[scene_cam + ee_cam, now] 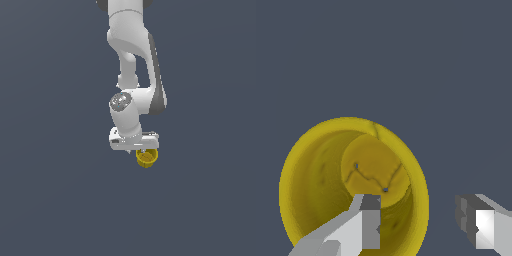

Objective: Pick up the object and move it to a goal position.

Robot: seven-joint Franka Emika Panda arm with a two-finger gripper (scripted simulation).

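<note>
My pincer (423, 227) stands apart, straddling the yellow tub's (351, 187) rim; I'd close gently on that wall before lifting.

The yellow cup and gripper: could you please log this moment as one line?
gripper: open, straddling rim | one finger inside yellow cup, other outside wall | grasp: not closed

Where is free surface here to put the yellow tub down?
The dark surface is bare on every side of the yellow tub. The only crowded spot is at the gripper: one finger is inside the rim, the other outside the wall.
</note>
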